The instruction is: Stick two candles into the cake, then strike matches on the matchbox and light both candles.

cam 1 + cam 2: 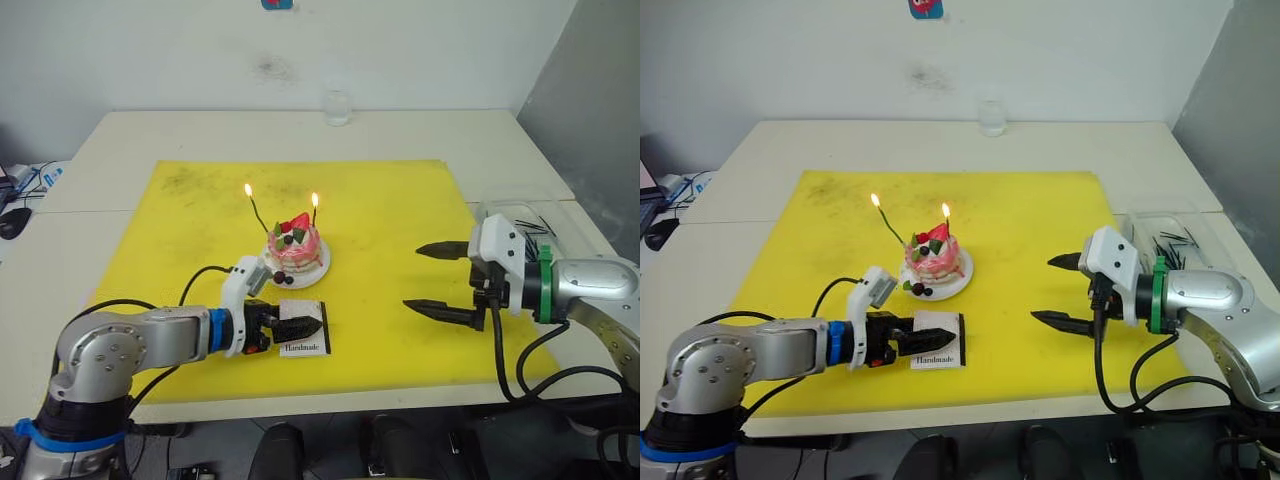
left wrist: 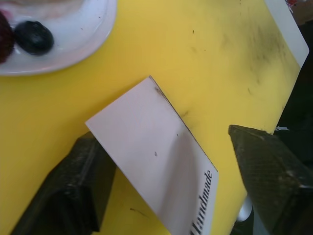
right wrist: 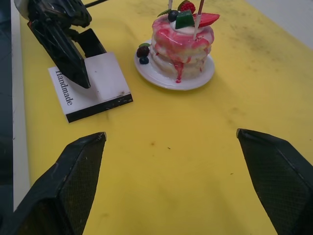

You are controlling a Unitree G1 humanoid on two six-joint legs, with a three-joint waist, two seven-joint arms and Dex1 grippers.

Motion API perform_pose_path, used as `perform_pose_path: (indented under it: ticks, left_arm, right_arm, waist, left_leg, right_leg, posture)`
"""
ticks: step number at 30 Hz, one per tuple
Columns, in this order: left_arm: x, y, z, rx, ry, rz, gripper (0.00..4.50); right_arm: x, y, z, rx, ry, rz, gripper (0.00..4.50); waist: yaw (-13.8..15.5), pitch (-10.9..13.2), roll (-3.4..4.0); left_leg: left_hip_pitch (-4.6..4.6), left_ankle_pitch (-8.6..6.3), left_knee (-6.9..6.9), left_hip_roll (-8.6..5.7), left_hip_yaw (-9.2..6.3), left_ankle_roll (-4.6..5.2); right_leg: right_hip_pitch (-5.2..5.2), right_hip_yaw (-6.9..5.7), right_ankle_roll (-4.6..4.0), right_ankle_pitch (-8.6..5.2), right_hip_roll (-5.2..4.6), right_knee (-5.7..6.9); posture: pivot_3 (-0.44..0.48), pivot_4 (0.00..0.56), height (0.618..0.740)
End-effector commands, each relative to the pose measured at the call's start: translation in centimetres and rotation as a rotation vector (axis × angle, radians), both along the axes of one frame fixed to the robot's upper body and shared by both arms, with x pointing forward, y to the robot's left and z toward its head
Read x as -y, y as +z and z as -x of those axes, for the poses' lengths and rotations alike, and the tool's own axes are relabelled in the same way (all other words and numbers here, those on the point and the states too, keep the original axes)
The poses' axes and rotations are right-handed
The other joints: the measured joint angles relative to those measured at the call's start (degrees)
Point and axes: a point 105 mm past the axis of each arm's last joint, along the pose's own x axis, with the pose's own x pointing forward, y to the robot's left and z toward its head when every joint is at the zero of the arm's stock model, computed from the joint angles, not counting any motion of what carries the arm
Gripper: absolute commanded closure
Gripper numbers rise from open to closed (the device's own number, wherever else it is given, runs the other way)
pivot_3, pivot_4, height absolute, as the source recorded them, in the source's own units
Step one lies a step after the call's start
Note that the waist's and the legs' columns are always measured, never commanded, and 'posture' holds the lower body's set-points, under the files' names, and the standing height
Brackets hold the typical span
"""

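Beside the cake [image 1: 296, 250], where both candles [image 1: 258, 213] burn upright, the left gripper [image 1: 300, 329] straddles the matchbox [image 1: 305, 341] with fingers spread, the right gripper [image 1: 437, 281] gapes empty nearby, so withdraw slowly, clear of flames.

two candles [image 1: 256, 212], one cake [image 1: 296, 246], one matchbox [image 1: 305, 340]

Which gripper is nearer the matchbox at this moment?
Left. The left gripper is right over the matchbox, fingers open either side of it. The right gripper hovers open, well off to the box's right.
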Motion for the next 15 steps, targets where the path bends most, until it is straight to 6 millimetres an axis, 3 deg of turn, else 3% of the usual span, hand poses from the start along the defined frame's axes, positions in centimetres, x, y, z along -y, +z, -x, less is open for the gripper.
perform_pose_path:
  ticks: [1, 9, 15]
  left_arm:
    - [-0.2, 1.6, 0.3, 0.063, -0.017, 0.004, 0.02]
    - [-2.7, 4.9, 2.5, 0.146, -0.109, -0.078, 0.02]
    - [-9.3, 5.5, 1.4, 0.389, -0.053, -0.417, 0.02]
  right_arm:
    - [0.2, 0.8, 0.1, 0.049, 0.014, 0.017, 0.00]
    - [1.0, 1.5, 0.5, 0.074, 0.036, 0.063, 0.00]
    - [3.5, 3.0, 0.6, 0.147, 0.003, 0.117, 0.00]
  waist:
    - [0.0, 0.0, 0.00]
    - [-0.1, 0.0, -0.01]
    - [0.0, 0.1, 0.14]
  left_leg:
    - [0.00, 0.00, 0.00, 0.00, 0.01, 0.00]
    - [-0.04, 0.00, -0.03, 0.02, 0.01, 0.00]
    - [-0.02, -0.01, -0.11, 0.02, 0.08, -0.01]
  right_leg:
    - [0.00, 0.01, 0.00, 0.00, -0.02, 0.00]
    - [-0.10, -0.01, -0.04, -0.02, -0.01, 0.00]
    - [-0.16, 0.01, -0.21, -0.12, -0.04, -0.02]
  posture:
    - [0.000, 0.150, 0.740]
    - [0.000, 0.150, 0.740]
    - [0.000, 0.150, 0.740]
